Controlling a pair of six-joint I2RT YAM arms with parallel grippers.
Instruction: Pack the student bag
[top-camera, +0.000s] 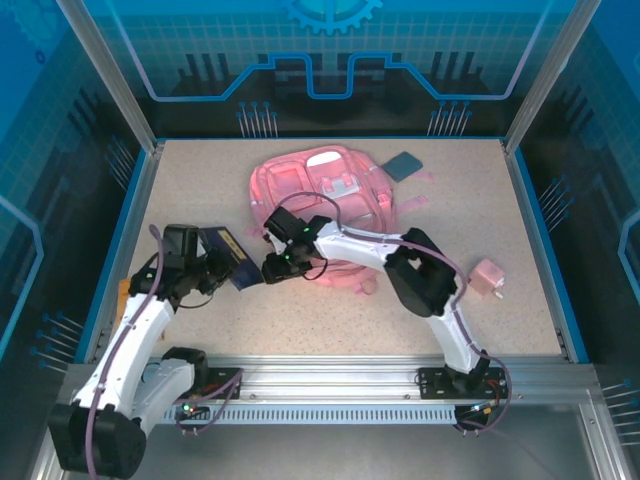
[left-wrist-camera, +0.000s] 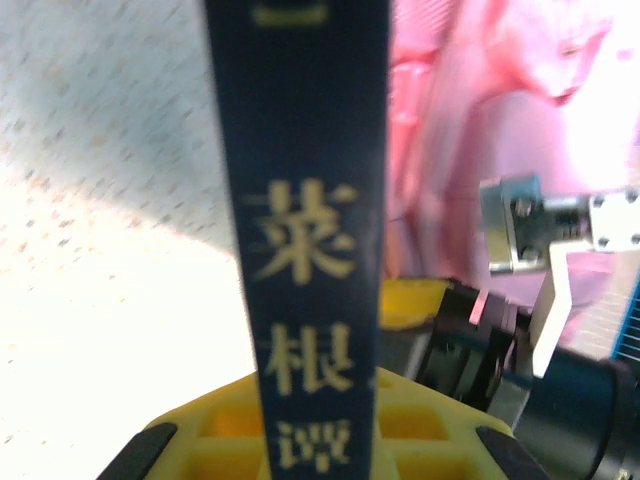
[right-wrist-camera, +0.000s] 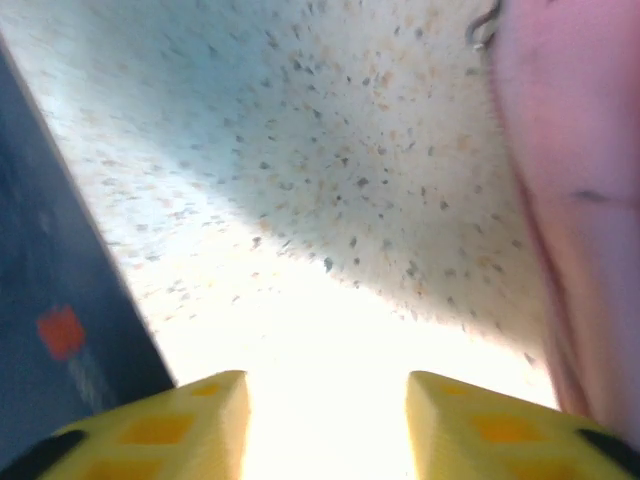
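One pink student bag (top-camera: 325, 190) lies flat on the speckled table (top-camera: 200, 180), in the middle and toward the far side. The right gripper (top-camera: 272, 268) sits at the bag's near left edge. Its yellow fingers (right-wrist-camera: 180, 420) are parted with nothing between them, and pink fabric is close on their right. Just left of it, the left gripper (top-camera: 215, 268) is clenched on a dark blue book (top-camera: 232, 258) with gold Chinese characters down its spine. A second blue book (top-camera: 404, 165) lies at the bag's far right corner.
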